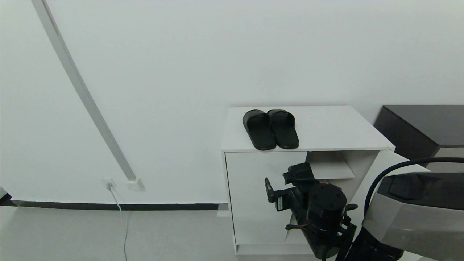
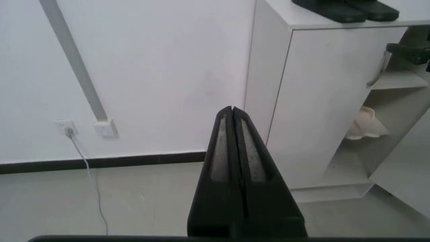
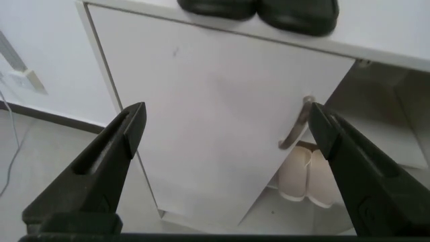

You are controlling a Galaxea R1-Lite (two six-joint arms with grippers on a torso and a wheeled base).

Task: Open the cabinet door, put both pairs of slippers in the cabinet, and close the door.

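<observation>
A pair of black slippers (image 1: pixel 270 128) lies side by side on top of the white cabinet (image 1: pixel 326 127). Inside the open right half, a beige pair (image 3: pixel 309 176) stands on the bottom shelf, also seen as the beige pair (image 2: pixel 365 124). The left door (image 1: pixel 261 195) is closed, with a curved handle (image 3: pixel 294 129) at its inner edge. The right door (image 1: pixel 368 192) is swung out. My right gripper (image 1: pixel 281 181) hangs open in front of the closed door, its gripper (image 3: pixel 227 113) facing the handle without touching it. My left gripper (image 2: pixel 232 134) is shut and holds nothing, left of the cabinet.
A dark table (image 1: pixel 424 127) stands right of the cabinet. A wall socket with a cable (image 1: pixel 108 185) and a slanted wall duct (image 1: pixel 83 94) are on the left. Bare grey floor (image 1: pixel 108 235) lies left of the cabinet.
</observation>
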